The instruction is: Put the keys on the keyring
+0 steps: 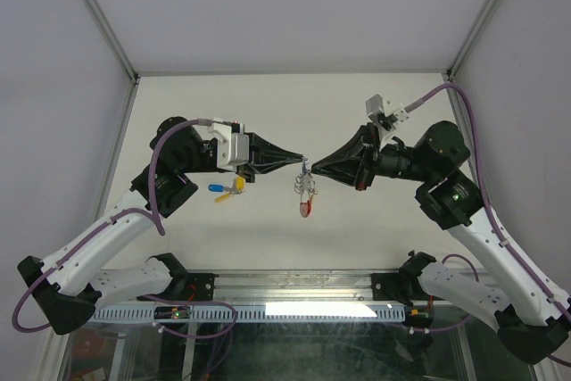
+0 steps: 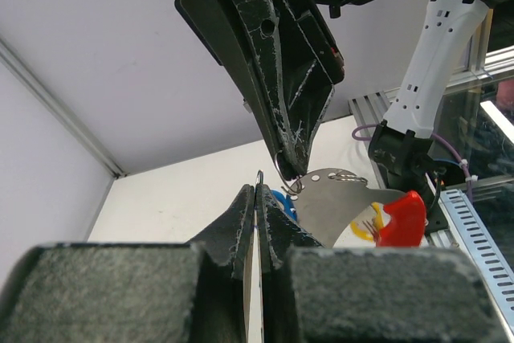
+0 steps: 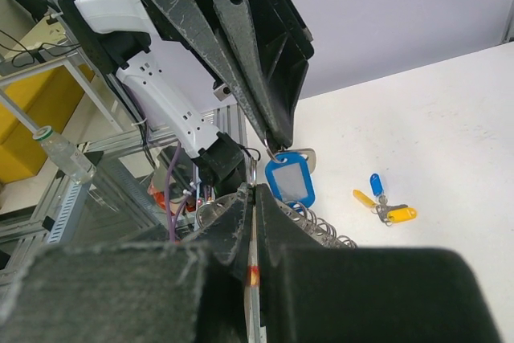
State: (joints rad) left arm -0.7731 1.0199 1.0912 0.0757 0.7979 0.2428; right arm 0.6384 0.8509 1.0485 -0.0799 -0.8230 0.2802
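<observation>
Both grippers meet tip to tip above the middle of the table. The keyring (image 1: 306, 192) hangs between them, its red plastic piece (image 1: 306, 208) lowest, with coiled metal loops above it. My left gripper (image 1: 302, 161) is shut on a thin metal ring (image 2: 259, 176) of a blue-tagged key. My right gripper (image 1: 310, 167) is shut on a thin ring (image 3: 254, 173) too. A blue tag (image 3: 289, 180) dangles from the ring at the left gripper's tip (image 3: 277, 144). A silver plate (image 2: 341, 198) and the red piece (image 2: 404, 218) hang beside the left fingers. Keys (image 1: 228, 189) with blue and yellow tags lie on the table to the left.
White enclosure walls stand at the back and both sides. The aluminium rail (image 1: 294, 310) with the arm bases runs along the near edge. The loose keys (image 3: 385, 206) lie under the left arm's wrist.
</observation>
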